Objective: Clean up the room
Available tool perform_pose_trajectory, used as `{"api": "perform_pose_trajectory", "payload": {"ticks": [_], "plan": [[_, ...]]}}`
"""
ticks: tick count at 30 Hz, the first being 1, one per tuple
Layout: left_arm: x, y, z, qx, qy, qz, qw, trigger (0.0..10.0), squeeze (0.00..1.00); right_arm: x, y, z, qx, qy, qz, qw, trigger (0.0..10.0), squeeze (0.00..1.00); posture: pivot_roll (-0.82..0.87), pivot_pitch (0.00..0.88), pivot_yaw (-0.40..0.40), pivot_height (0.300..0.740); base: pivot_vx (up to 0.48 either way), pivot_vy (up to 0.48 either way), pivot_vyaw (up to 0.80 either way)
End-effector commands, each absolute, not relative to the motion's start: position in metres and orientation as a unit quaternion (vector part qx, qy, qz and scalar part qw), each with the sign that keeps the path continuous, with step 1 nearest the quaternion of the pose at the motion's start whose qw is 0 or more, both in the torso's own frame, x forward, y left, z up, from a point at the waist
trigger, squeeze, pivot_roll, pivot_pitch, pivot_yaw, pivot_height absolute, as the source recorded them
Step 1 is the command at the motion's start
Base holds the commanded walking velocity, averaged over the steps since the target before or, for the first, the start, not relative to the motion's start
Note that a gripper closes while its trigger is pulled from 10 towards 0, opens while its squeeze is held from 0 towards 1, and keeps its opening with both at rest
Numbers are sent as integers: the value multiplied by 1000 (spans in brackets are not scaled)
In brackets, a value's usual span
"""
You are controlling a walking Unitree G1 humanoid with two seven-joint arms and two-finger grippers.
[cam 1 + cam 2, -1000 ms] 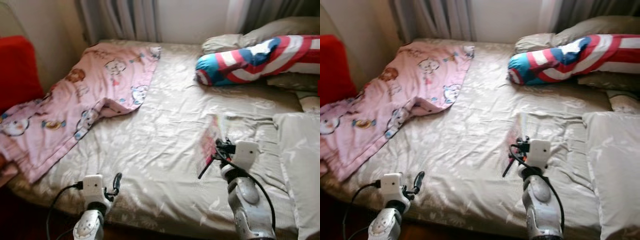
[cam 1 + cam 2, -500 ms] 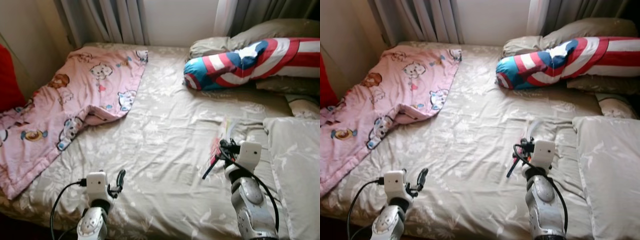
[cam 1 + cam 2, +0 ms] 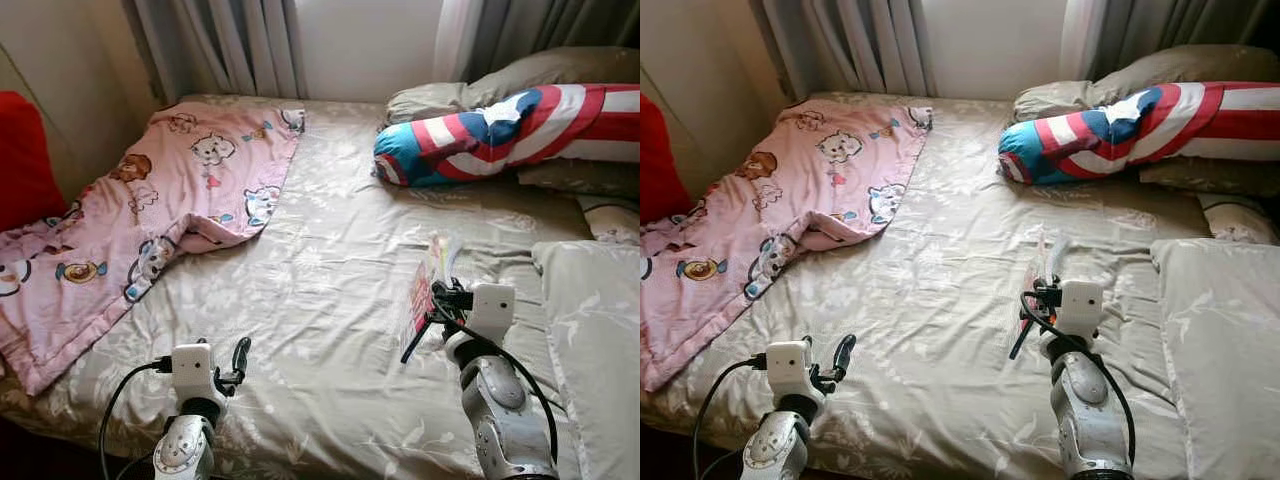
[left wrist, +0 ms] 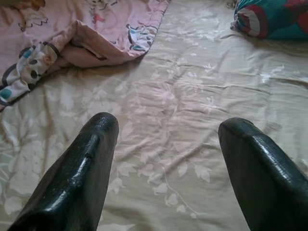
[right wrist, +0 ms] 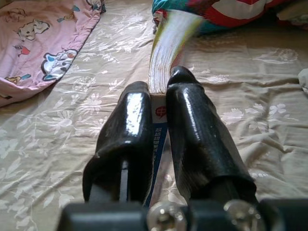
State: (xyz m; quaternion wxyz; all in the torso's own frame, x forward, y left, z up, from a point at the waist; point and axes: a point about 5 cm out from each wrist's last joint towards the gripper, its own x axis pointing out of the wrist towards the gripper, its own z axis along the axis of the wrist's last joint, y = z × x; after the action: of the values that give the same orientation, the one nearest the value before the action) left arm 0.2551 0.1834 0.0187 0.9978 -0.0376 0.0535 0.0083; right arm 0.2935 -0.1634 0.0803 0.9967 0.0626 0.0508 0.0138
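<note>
So the right gripper (image 5: 159, 115) has its 2 black fingers clamped on a thin pink-covered booklet (image 3: 425, 285), held edge-up over the beige floral bedsheet (image 3: 320, 290), pages fanning forward toward the red-white-blue striped bolster pillow (image 3: 500, 125). The left gripper (image 4: 166, 144) is wide open, empty, low near the bed's front edge.

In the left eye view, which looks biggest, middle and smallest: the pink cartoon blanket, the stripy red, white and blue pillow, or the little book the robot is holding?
1. Pink cartoon blanket: looks biggest, spread over the bed's left side.
2. Stripy pillow: middle, though its right end is cut off by the picture's edge.
3. Book: smallest, seen nearly edge-on, so it looks thinner. The right gripper has its jaws shut on it.
</note>
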Motion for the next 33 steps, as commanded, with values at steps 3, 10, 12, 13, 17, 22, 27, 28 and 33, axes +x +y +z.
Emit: {"api": "perform_pose_trajectory", "payload": {"ticks": [3, 10, 12, 13, 17, 22, 27, 28, 33], "plan": [[252, 186, 17, -39, 58, 12, 997, 10000, 0, 293, -158, 81, 58, 47, 28, 997, 10000, 0, -47, 88, 38, 680, 0, 0, 0], [250, 187, 17, -37, 59, 11, 998, 10000, 0, 291, -160, 78, 67, 45, 18, 997, 10000, 0, -46, 85, 42, 676, 0, 0, 0], [250, 187, 17, -36, 60, 10, 997, 10000, 0, 291, -161, 77, 64, 48, 14, 997, 10000, 0, -45, 90, 41, 676, 0, 0, 0], [250, 187, 17, -36, 61, 10, 997, 10000, 0, 291, -161, 77, 63, 49, 15, 997, 10000, 0, -44, 93, 41, 676, 0, 0, 0], [250, 188, 17, -35, 61, 11, 997, 10000, 0, 291, -161, 77, 62, 50, 15, 997, 10000, 0, -44, 95, 41, 676, 0, 0, 0], [250, 188, 17, -35, 63, 12, 997, 10000, 0, 292, -162, 73, 56, 66, 10, 996, 10000, 0, -40, 105, 43, 666, 0, 0, 0], [249, 189, 17, -34, 63, 13, 997, 10000, 0, 293, -161, 75, 61, 54, 12, 997, 10000, 0, -38, 109, 45, 651, 0, 0, 0], [249, 189, 17, -33, 64, 14, 997, 10000, 0, 294, -161, 75, 60, 55, 14, 997, 10000, 0, -36, 110, 45, 651, 0, 0, 0], [249, 190, 17, -32, 64, 16, 997, 10000, 0, 298, -161, 76, 66, 54, 20, 996, 10000, 0, -33, 112, 47, 651, 0, 0, 0]]}}
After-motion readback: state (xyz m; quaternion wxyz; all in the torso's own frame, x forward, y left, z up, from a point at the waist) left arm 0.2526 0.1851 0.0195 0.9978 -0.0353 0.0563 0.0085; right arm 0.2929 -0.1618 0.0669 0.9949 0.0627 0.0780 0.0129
